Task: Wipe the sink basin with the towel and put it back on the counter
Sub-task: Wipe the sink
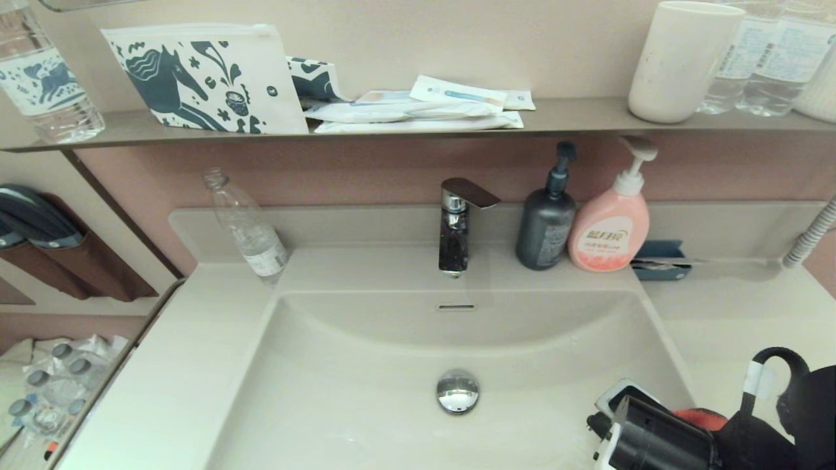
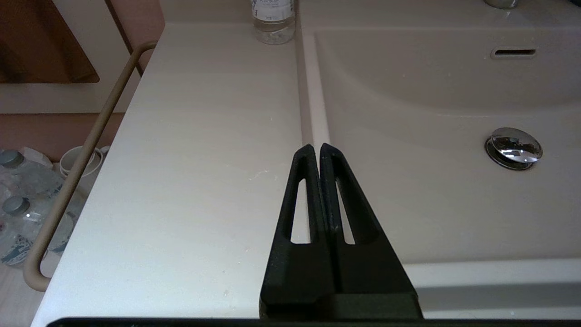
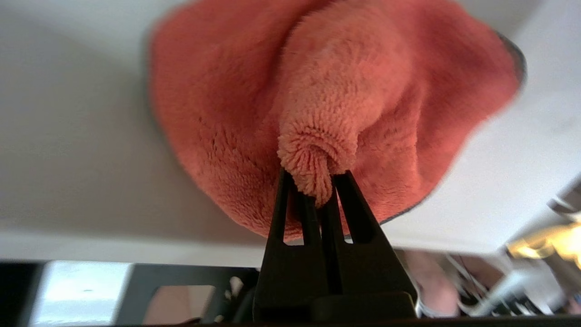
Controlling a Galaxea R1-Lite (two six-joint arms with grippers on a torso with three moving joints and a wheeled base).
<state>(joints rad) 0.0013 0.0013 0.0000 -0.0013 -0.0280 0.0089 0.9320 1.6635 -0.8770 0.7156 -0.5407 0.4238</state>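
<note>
The right gripper [image 3: 317, 181] pinches the towel [image 3: 327, 113] at the sink basin's [image 1: 366, 365] near right corner; wiping appears unfinished, return to the table [image 2: 199, 159] pending. Left gripper [image 2: 316, 147] idle, fingers pressed together.

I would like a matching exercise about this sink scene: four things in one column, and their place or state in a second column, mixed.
Things:
1. towel
2. left tool
3. drain plug
4. pink pump bottle

Place or state:
A. shut, holding nothing, over the counter beside the sink basin
B. on the back ledge, right of the tap
C. pinched in the right tool
D. in the basin floor

Pairs: 1-C, 2-A, 3-D, 4-B
</note>
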